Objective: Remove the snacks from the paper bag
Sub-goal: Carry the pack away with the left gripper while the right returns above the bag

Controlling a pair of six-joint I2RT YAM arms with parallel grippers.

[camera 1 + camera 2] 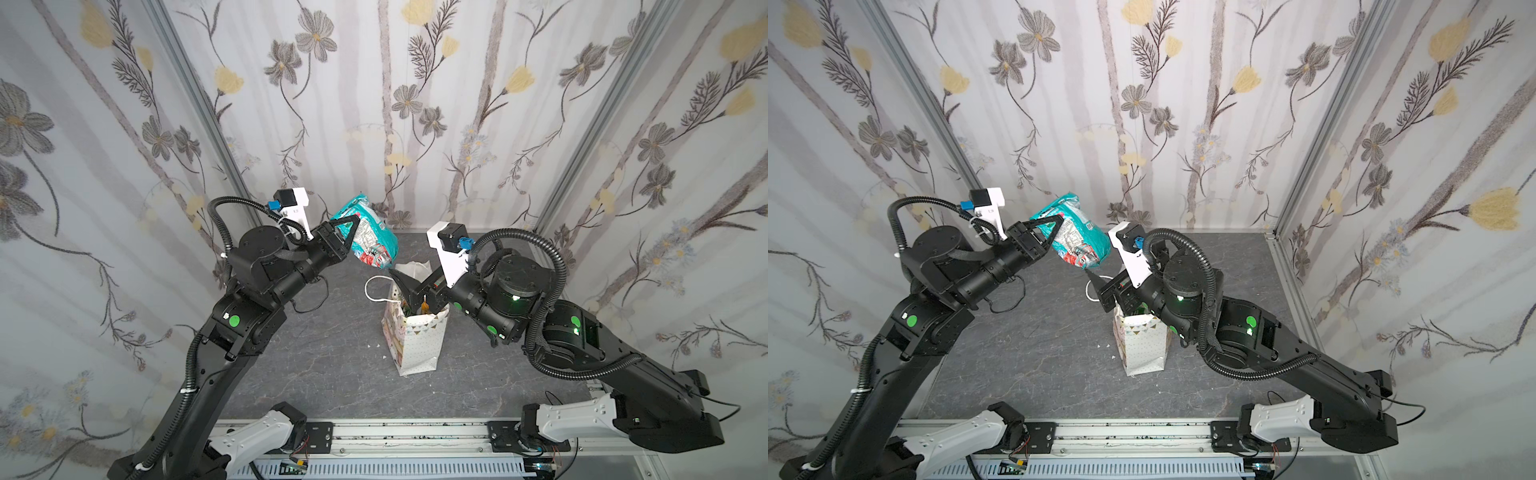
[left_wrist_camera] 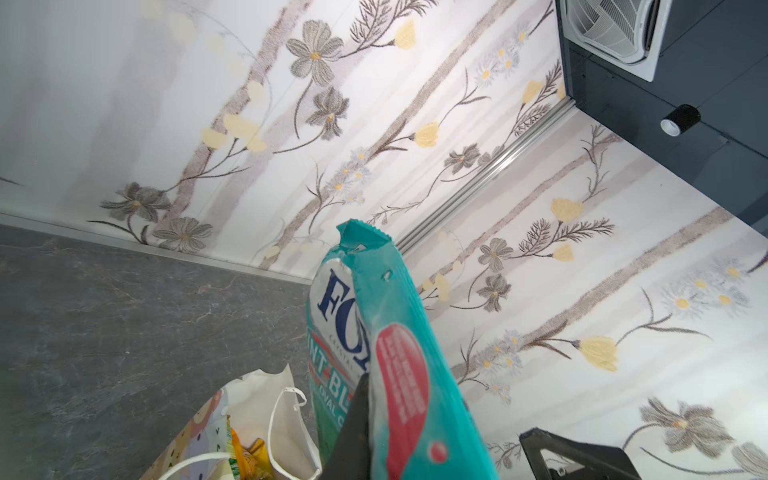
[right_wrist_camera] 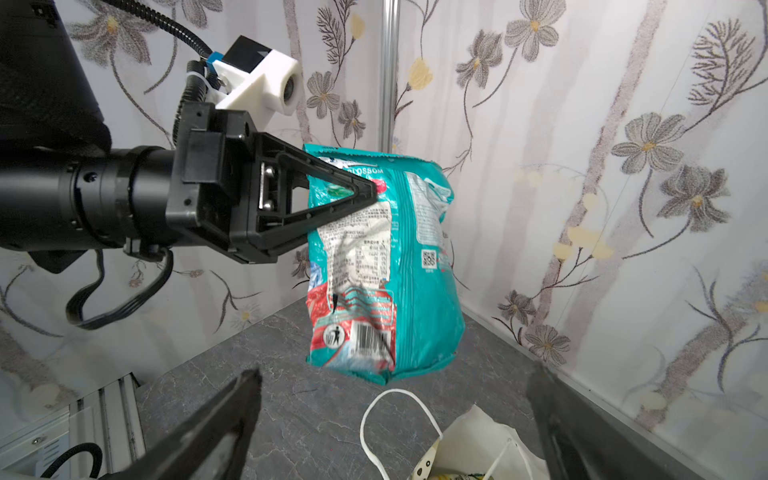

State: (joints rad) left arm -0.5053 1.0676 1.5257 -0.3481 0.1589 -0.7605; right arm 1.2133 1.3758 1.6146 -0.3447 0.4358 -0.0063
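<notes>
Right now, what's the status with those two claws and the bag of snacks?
Left gripper shut on teal packet, lifted clear of paper bag. Right gripper open at the bag's mouth. More snacks inside bag. Nothing blocking.

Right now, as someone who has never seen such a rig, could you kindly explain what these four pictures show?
The machine is two black robot arms, the left arm and the right arm, working over a grey table. Two pictures look down from two overhead cameras; the other two come from cameras on the arms' wrists. The left tool is shut on a teal snack packet, holding it in the air. The right tool is open at the mouth of the white paper bag, which stands upright on the table. More packets show inside it.
</notes>
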